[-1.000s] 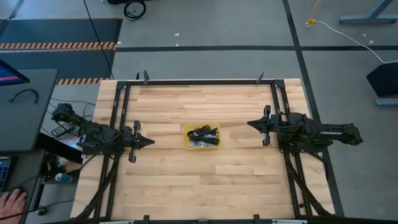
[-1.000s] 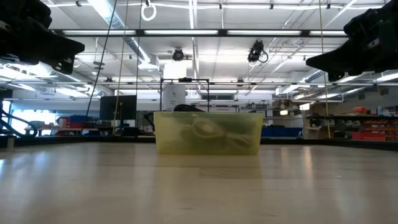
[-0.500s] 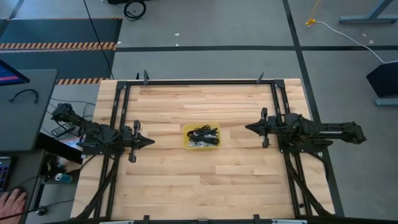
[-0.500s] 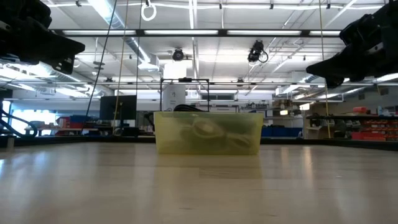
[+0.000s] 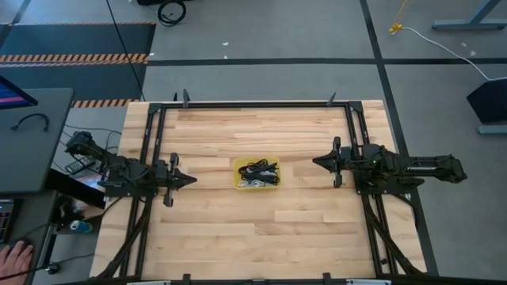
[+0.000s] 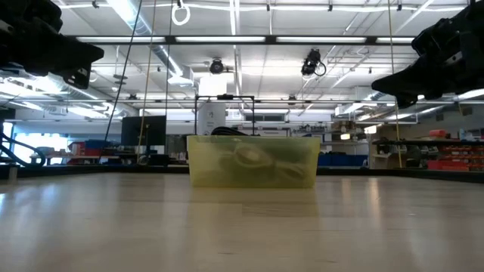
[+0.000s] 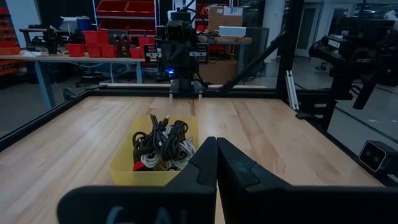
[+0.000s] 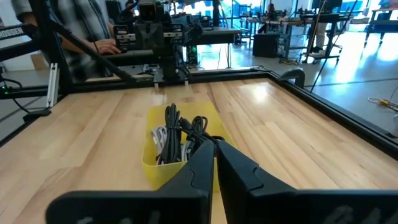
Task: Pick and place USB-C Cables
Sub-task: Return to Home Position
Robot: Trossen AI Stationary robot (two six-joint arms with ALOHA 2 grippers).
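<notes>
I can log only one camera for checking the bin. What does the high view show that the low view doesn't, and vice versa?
Only the high view: the USB-C cables from above, black and light ones piled in the yellow bin, and a person's hand beside the table. Only the low view: the room behind, and the bin's translucent side wall. Both: the bin mid-table, with the left gripper and right gripper apart from it.

Two matte-black jointed arms (image 5: 127, 172) ending in tapered, pointed black jaws.

Wooden table (image 5: 253, 229), black frame rail (image 5: 253, 104) along its edge; hazard-striped floor tape (image 5: 71, 58), red bins (image 7: 124, 7) on shelving
</notes>
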